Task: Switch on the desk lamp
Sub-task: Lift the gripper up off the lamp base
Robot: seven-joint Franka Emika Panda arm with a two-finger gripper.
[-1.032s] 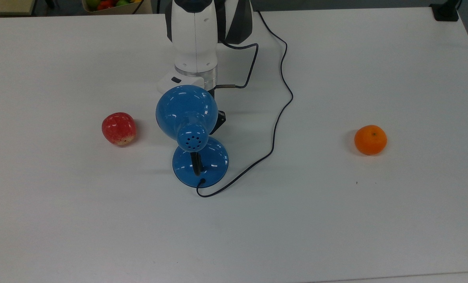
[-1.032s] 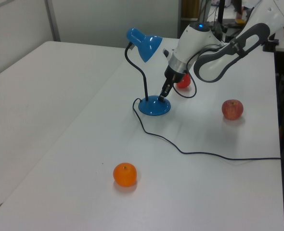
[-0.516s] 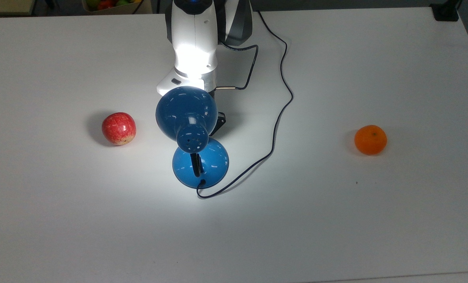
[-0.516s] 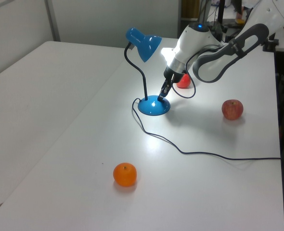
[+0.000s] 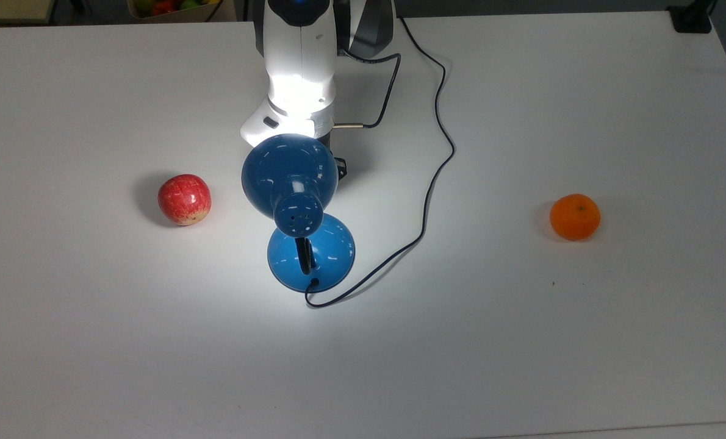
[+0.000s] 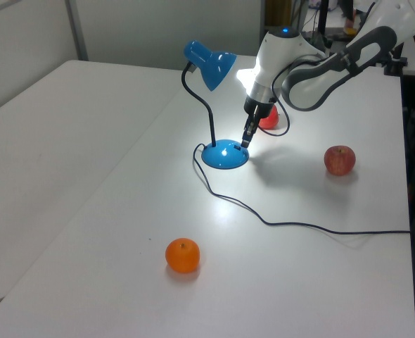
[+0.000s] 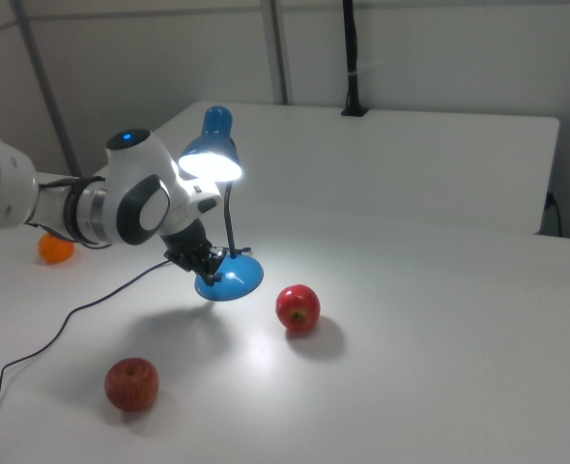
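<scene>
The desk lamp is lit: its blue dome shade glows underneath and throws a bright patch on the white table. A black neck curves down to the round blue base, and a thin black cord runs off from it. My gripper hangs shut just above the edge of the base on the left view's right, touching nothing. In the right view the gripper sits close to the base, on the right view's left. In the top view the shade hides the fingers.
A red apple lies at the top view's left of the lamp and an orange far to its right. A second apple lies at the left view's right. The cord loops across the table past the arm.
The lamp was dark a second ago and has since come on. My gripper, then just above the base, has pulled back a little toward its edge.
</scene>
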